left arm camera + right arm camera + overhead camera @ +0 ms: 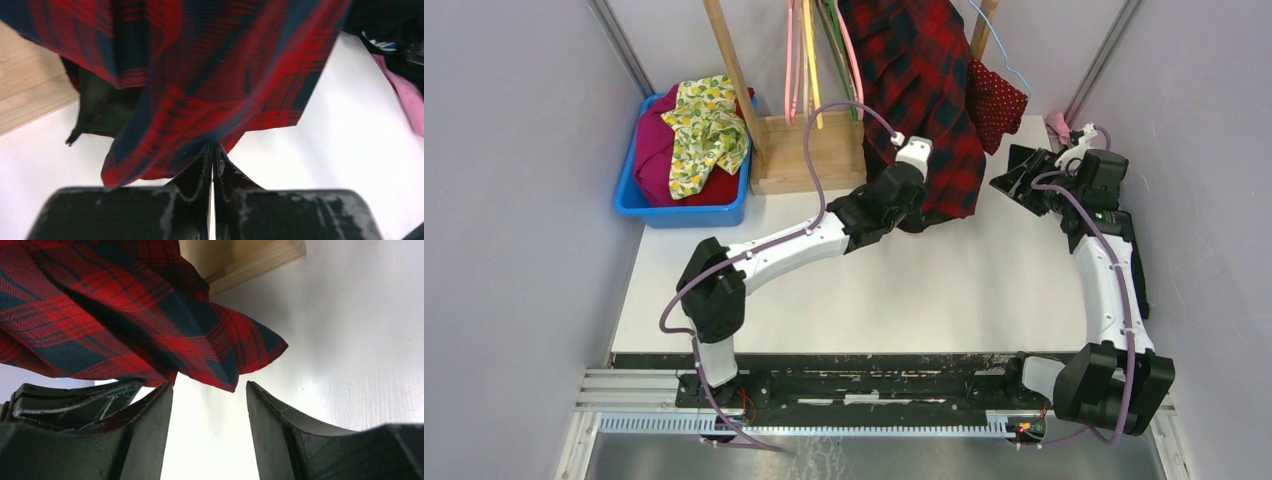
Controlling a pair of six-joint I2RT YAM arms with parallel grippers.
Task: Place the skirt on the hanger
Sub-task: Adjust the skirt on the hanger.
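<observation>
A white table top (944, 290) lies between plain pale grey-lilac walls (514, 200). At the back left stands a blue plastic tub (636, 200) holding cloths. Next to it is a pale wooden rack (809, 150), from which a large red-and-black plaid garment (929, 90) hangs. The left gripper (212, 150) has its jaws pressed together right at the plaid hem. I cannot tell if cloth is pinched.

The dark-red skirt with small white dots (997, 100) hangs just right of the plaid, partly behind it. Its long axis runs up and down and its lower edge points to the table. The thin lilac-blue wire hanger (1007, 48) slants above it. The right gripper (209, 385) has its jaws apart, holding nothing.
</observation>
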